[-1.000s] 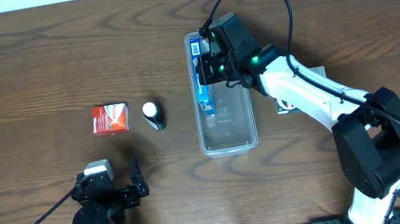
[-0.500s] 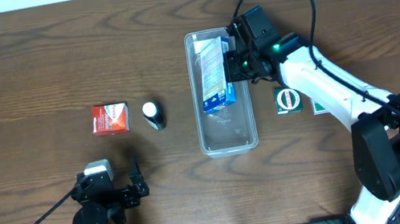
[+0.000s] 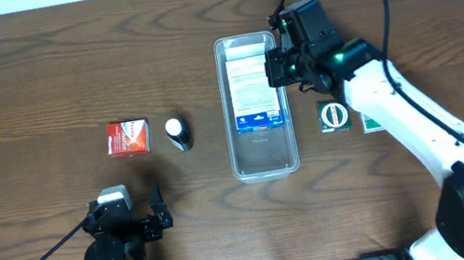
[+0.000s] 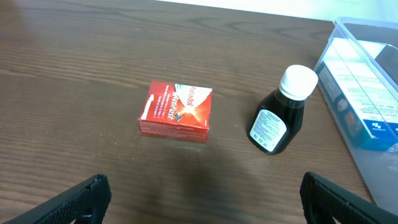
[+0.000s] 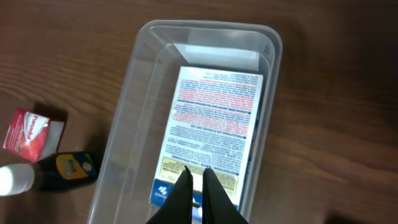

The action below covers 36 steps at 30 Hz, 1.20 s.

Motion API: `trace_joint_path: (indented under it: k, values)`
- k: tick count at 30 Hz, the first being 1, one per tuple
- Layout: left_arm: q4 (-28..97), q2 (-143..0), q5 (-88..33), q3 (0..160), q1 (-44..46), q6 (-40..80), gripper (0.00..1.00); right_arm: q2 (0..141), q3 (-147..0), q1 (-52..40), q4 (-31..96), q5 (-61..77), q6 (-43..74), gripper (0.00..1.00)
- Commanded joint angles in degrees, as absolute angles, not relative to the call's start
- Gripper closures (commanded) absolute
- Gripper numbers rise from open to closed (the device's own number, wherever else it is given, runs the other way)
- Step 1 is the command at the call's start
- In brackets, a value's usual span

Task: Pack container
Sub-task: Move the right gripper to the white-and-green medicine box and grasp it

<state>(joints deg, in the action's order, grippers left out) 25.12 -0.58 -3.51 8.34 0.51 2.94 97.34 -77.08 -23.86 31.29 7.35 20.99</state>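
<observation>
The clear plastic container (image 3: 265, 157) lies lengthwise at the table's middle and also shows in the right wrist view (image 5: 134, 124). A blue-and-white carton (image 3: 253, 90) lies flat in its far half, printed face up (image 5: 214, 118). My right gripper (image 3: 279, 67) hovers over the container's right rim; its fingers (image 5: 196, 176) are shut and empty above the carton's near end. My left gripper (image 3: 148, 221) is open and empty near the front left, its fingers wide apart (image 4: 202, 193). A red box (image 3: 128, 138) and a dark bottle with a white cap (image 3: 178, 133) stand left of the container.
A green-and-white packet (image 3: 335, 115) lies right of the container, under the right arm. In the left wrist view the red box (image 4: 176, 111) and the bottle (image 4: 278, 120) are ahead, with the container's edge (image 4: 367, 118) at the right.
The carton, on edge in the container beside the right gripper, tipped over and now lies flat. The right gripper stayed shut and moved right. The left arm has not moved.
</observation>
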Motion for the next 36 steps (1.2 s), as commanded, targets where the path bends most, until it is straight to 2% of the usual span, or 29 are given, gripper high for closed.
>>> trace_joint_path:
  k: [1,3,6,7,9,12,14,15,18,25,30,36]
  values:
    - [25.1,-0.2,-3.9,7.2,0.7,3.0,0.02,97.1,-77.0,-24.2,33.3,5.6,19.6,0.94]
    - [25.1,-0.2,-3.9,7.2,0.7,3.0,0.02,96.9,-77.0,-23.2,34.7,5.3,19.8,0.94]
    - [25.1,-0.2,-3.9,7.2,0.7,3.0,0.02,96.5,-77.0,-20.4,36.7,5.3,22.3,0.79]
    - [25.1,-0.2,-3.9,7.2,0.7,3.0,0.02,96.3,-77.0,-18.8,37.6,5.3,22.7,0.67]
    - [25.1,-0.2,-3.9,7.2,0.7,3.0,0.02,96.2,-77.0,-15.7,39.4,5.4,22.7,0.53]
    - [25.1,-0.2,-3.9,7.2,0.7,3.0,0.02,96.4,-77.0,-11.7,43.0,5.4,22.4,0.24]
    - [25.1,-0.2,-3.9,7.2,0.7,3.0,0.02,96.8,-76.8,-9.9,45.6,5.4,20.3,0.11]
    - [25.1,-0.2,-3.9,7.2,0.7,3.0,0.02,97.2,-76.6,-9.4,47.1,5.3,19.3,0.08]
    - [25.1,-0.2,-3.9,7.2,0.7,3.0,0.02,98.0,-75.9,-8.5,49.9,4.9,18.1,0.04]
    - [25.1,-0.2,-3.9,7.2,0.7,3.0,0.02,98.3,-73.8,-8.7,51.3,2.3,16.4,0.05]
    - [25.1,-0.2,-3.9,7.2,0.7,3.0,0.02,98.3,-71.6,-7.6,50.9,-6.3,21.4,0.03]
    - [25.1,-0.2,-3.9,7.2,0.7,3.0,0.02,98.6,-71.4,-3.4,49.9,-4.6,15.3,0.05]
